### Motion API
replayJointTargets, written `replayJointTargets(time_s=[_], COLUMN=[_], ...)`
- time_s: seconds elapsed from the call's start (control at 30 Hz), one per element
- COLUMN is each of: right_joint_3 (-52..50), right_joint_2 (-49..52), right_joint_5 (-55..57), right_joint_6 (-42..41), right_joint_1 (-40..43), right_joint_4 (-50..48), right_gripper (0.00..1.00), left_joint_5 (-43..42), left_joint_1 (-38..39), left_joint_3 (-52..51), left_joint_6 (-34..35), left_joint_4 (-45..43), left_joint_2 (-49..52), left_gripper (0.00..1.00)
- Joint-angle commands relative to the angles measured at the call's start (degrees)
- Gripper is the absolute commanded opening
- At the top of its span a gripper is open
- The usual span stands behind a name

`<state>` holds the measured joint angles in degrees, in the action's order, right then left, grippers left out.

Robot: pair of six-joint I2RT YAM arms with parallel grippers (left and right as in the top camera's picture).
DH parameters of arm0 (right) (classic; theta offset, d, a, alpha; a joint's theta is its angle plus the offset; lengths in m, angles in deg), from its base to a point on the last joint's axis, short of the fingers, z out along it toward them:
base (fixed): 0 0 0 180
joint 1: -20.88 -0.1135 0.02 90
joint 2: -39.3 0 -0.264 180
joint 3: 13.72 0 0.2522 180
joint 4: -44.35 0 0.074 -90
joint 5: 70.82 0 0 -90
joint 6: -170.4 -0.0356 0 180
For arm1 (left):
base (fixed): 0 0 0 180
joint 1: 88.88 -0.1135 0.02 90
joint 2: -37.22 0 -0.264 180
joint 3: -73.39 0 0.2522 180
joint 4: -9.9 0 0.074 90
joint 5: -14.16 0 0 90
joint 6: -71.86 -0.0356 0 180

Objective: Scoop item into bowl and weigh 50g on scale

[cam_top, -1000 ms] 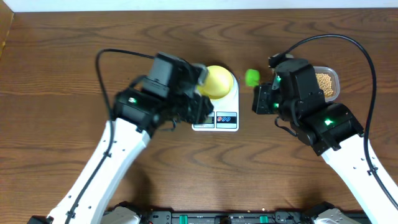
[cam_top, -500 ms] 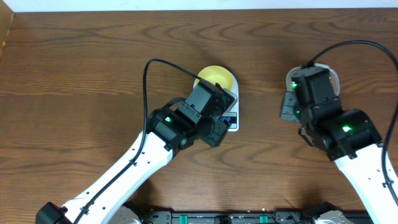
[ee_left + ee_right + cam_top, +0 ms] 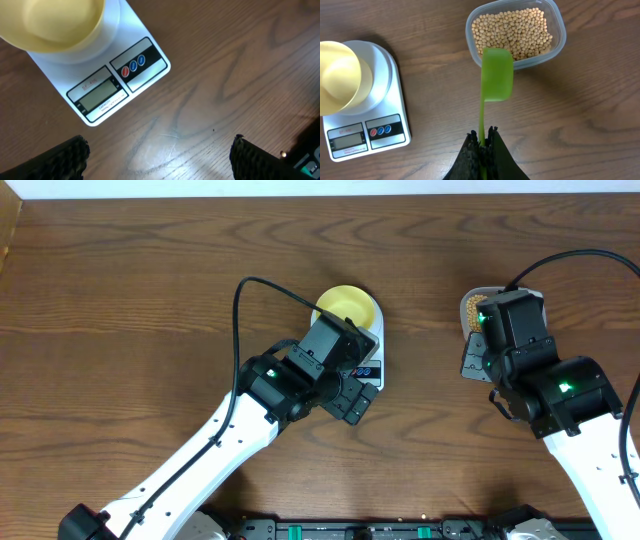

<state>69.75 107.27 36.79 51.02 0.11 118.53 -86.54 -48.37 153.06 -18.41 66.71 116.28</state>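
The pale yellow bowl (image 3: 347, 306) sits on the white scale (image 3: 372, 340); both also show in the left wrist view, bowl (image 3: 50, 22) and scale (image 3: 135, 45), and in the right wrist view, bowl (image 3: 337, 75) and scale (image 3: 385, 107). The bowl looks empty. My left gripper (image 3: 160, 157) is open and empty over bare wood just in front of the scale's display. My right gripper (image 3: 483, 137) is shut on the handle of a green scoop (image 3: 496, 75), whose head overlaps the near rim of the clear tub (image 3: 559, 42) of tan beans (image 3: 512, 30).
The right arm hides most of the tub (image 3: 468, 307) in the overhead view. The brown wooden table (image 3: 130, 300) surrounds everything. A black cable (image 3: 270, 285) loops from the left arm beside the bowl.
The left arm swung right and came down in front of the scale, leaving the bowl. The right arm moved right and slightly to the front, over the tub, carrying the green scoop.
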Motion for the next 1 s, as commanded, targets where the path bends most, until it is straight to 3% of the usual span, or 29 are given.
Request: replayJointTargets(time_s=[0.0,0.1,0.5,0.97], right_joint_3=[0.8,0.8,0.8,0.8], right_joint_2=[-0.5,-0.5,-0.5,-0.5], right_joint_5=[1.1,0.9,0.9,-1.5], right_joint_6=[-1.5,-1.8,-1.9,-1.9], right_joint_1=[0.2,0.2,0.2,0.2], right_joint_4=[0.1,0.1,0.4,0.9], right_gripper=[0.01,0.01,0.01,0.01], left_joint_5=[0.5,1.0,-3.8,-5.3], left_joint_1=[0.0,0.0,0.0,0.0], left_joint_3=[-0.6,-1.6,-2.1,-2.2], left_joint_6=[-0.7,-0.6,0.2,0.3], left_joint_4=[-0.3,-1.6,-9.7,-18.8], left_joint_2=[1.1,3.4,17.5,20.8], left_gripper=[0.93,0.98,0.98,0.98])
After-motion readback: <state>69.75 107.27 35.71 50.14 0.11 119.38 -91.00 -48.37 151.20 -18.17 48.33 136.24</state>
